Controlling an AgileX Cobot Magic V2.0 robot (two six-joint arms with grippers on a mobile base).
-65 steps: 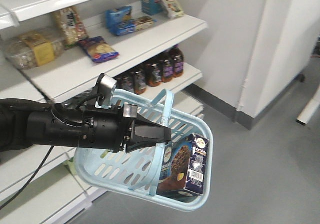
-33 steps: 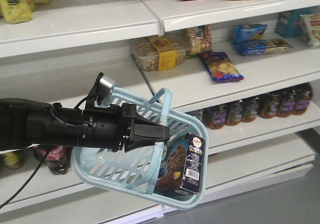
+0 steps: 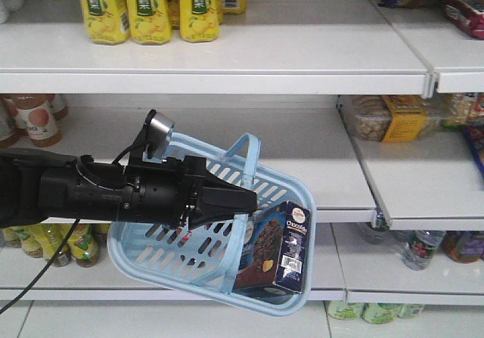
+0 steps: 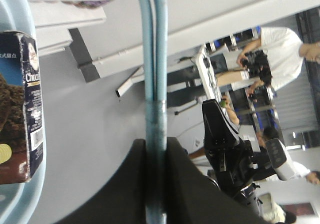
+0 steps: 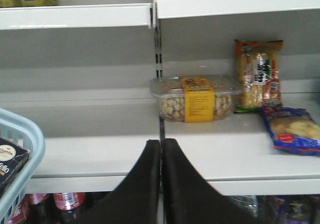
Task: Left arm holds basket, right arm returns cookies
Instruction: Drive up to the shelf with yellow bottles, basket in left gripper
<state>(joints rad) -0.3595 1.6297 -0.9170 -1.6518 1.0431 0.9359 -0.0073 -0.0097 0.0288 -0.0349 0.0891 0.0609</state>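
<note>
Your left pincer (image 4: 155, 148) is clamping the basket (image 3: 127, 256) by its handles and holding it aloft. The cookies (image 3: 283, 247) are sitting inside, below and ahead of that pincer (return not yet begun). Your right pincer (image 5: 161, 146) is pressing shut on nothing, facing a shop-aisle shelf (image 5: 240, 160). A nut tub (image 5: 195, 98) is lying beyond it.

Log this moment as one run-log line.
left claw: shut on basket handles | right claw: shut, empty, facing shelf | cookie box: in basket
</note>
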